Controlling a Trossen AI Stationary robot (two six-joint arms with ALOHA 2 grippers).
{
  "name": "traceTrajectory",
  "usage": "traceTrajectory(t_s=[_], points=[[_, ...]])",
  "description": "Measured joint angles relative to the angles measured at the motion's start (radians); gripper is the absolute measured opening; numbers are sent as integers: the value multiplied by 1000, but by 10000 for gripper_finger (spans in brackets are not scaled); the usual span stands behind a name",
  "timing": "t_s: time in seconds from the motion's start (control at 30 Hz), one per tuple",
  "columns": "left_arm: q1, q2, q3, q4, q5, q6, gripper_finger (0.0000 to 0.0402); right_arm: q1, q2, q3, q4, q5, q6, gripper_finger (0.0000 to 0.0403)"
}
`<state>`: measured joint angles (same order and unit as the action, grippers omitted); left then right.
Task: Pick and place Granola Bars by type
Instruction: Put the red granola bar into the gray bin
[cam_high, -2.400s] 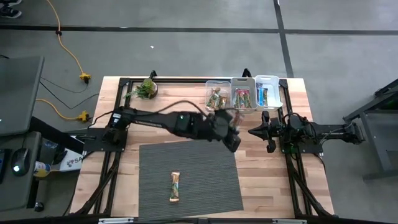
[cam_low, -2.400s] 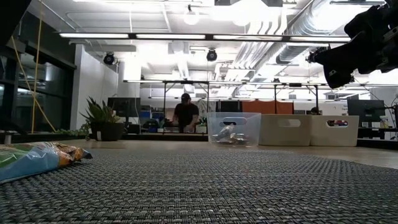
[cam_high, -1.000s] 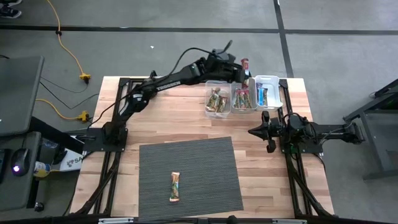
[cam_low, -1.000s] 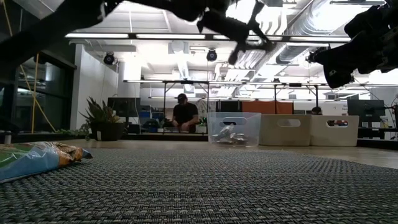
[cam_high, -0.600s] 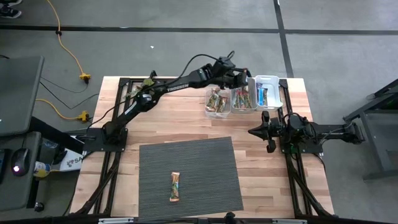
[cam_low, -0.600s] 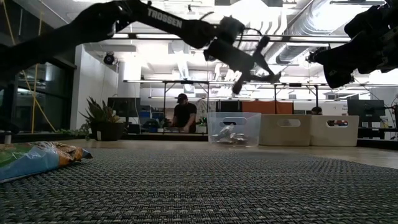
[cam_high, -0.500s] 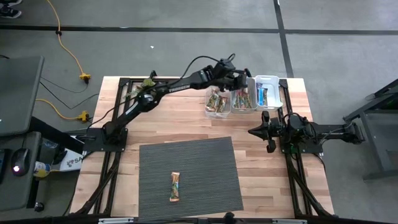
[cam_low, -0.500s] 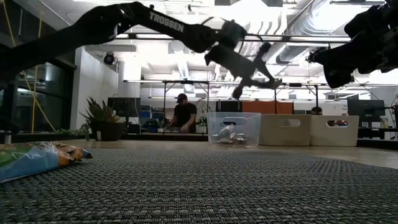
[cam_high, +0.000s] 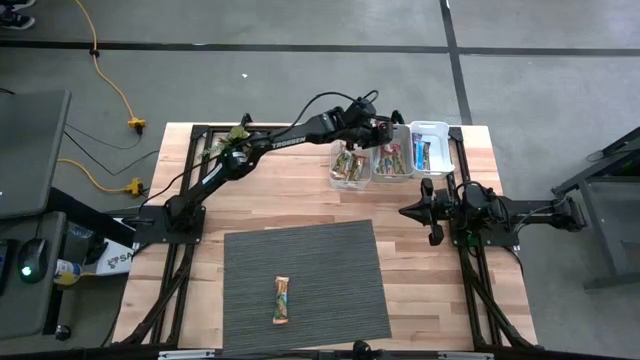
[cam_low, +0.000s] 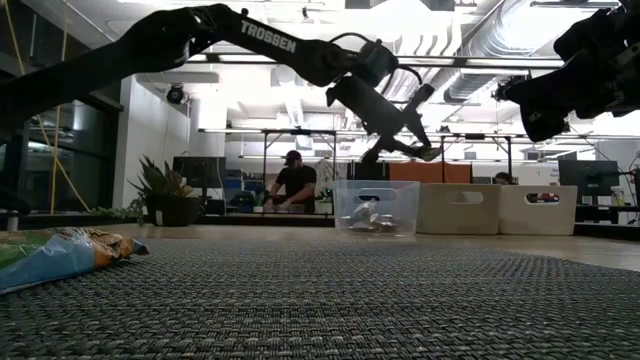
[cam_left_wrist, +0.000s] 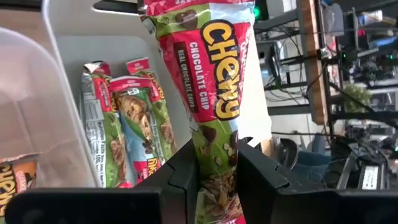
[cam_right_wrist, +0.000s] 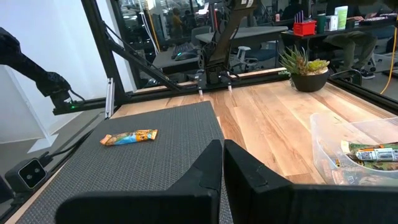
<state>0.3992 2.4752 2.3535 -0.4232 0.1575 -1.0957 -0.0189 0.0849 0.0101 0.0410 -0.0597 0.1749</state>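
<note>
The left hand (cam_high: 385, 131) reaches out over the middle bin (cam_high: 391, 157) at the far edge of the worktop (cam_high: 300, 190), its fingers (cam_left_wrist: 183, 180) clamped on a red-and-green chocolate chip granola bar (cam_left_wrist: 211, 81) that hangs above like-coloured bars (cam_left_wrist: 134, 124) lying in that bin. The clear bin (cam_high: 349, 160) and the white bin (cam_high: 432, 148) on either side hold more bars, though their types are hard to make out from above. One orange bar (cam_high: 282, 300) lies alone on the grey mat (cam_high: 330, 270), while the right hand (cam_high: 408, 211) waits near the right edge, fingers pressed together and empty.
</note>
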Motion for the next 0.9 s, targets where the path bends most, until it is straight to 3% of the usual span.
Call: traceTrajectory(t_s=[0.2,0.9], points=[[-8,0,0,1,1,75,85,0,0,0,0,0,0,0],[-27,88,0,43,46,25,85,0,0,0,0,0,0,0]])
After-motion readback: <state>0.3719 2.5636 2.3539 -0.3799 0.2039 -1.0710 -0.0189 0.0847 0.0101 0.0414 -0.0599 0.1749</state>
